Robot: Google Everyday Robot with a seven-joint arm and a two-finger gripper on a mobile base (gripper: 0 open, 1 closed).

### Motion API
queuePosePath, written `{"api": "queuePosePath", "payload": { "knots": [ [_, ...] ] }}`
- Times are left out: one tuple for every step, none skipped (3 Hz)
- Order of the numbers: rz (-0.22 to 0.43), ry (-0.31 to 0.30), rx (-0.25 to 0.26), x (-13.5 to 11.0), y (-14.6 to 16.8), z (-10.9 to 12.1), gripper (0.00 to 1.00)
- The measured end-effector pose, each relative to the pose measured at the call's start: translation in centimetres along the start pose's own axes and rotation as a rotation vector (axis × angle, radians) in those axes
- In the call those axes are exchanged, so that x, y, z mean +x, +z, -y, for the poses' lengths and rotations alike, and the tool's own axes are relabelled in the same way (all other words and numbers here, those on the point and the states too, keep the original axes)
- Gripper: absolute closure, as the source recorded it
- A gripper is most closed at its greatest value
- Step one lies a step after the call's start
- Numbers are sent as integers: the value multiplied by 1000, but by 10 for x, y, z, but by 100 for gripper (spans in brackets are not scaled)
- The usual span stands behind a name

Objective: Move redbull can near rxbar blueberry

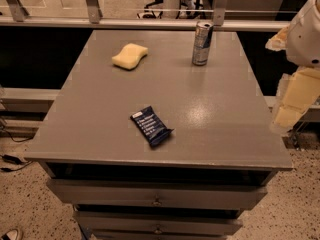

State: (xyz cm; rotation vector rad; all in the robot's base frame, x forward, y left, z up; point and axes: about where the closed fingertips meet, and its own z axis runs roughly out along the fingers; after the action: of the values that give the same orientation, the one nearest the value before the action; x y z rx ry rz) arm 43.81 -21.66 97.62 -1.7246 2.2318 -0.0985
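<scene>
The redbull can (202, 43) stands upright at the far right of the grey table top (100, 114), near the back edge. The rxbar blueberry (151, 126), a flat dark blue wrapper with white text, lies near the middle front of the table. My gripper (287, 115) hangs with the pale arm at the right edge of the view, just off the table's right side, well away from the can and the bar. It holds nothing that I can see.
A pale yellow sponge (130, 55) lies at the back left of the table. A metal rail (150, 23) runs behind the table. Drawers (157, 196) sit below the front edge. Speckled floor surrounds the stand.
</scene>
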Motion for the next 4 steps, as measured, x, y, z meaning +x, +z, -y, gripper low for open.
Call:
{"api": "queuePosePath", "payload": {
  "knots": [
    [4,1,3,0,1,2,0],
    [47,13,27,1,9,20,0],
    [125,46,41,5,30,48,0],
    [252,103,57,8,59,86,0]
  ]
}}
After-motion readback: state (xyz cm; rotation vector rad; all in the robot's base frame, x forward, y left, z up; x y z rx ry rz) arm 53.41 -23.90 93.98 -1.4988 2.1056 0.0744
